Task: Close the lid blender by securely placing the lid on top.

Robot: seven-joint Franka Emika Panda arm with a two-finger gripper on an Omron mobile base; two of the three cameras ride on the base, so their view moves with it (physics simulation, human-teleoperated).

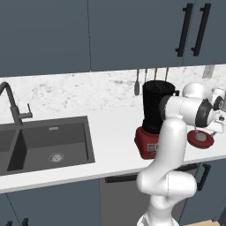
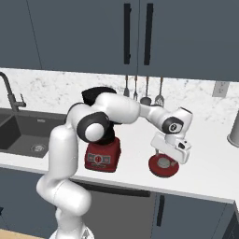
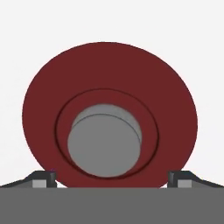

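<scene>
The blender (image 1: 154,106) stands on the white counter, a tall black jar on a red base (image 2: 101,156), partly behind my arm in the right base view. Its jar top is uncovered. The lid (image 2: 163,166), a red disc with a grey centre knob (image 3: 104,140), lies flat on the counter just right of the blender. My gripper (image 3: 112,177) hovers straight over the lid, pointing down. It is open, and its fingertips (image 3: 43,178) stand wider apart than the knob, holding nothing. The gripper (image 1: 204,130) and the lid (image 1: 201,138) also sit near the right edge of the left base view.
A dark sink (image 1: 48,145) with a faucet (image 1: 11,103) lies to the left. Utensils (image 2: 144,91) hang on the marble backsplash behind the blender. A grey container (image 2: 233,126) stands at the far right. The counter's front edge (image 2: 186,189) runs close in front of the lid.
</scene>
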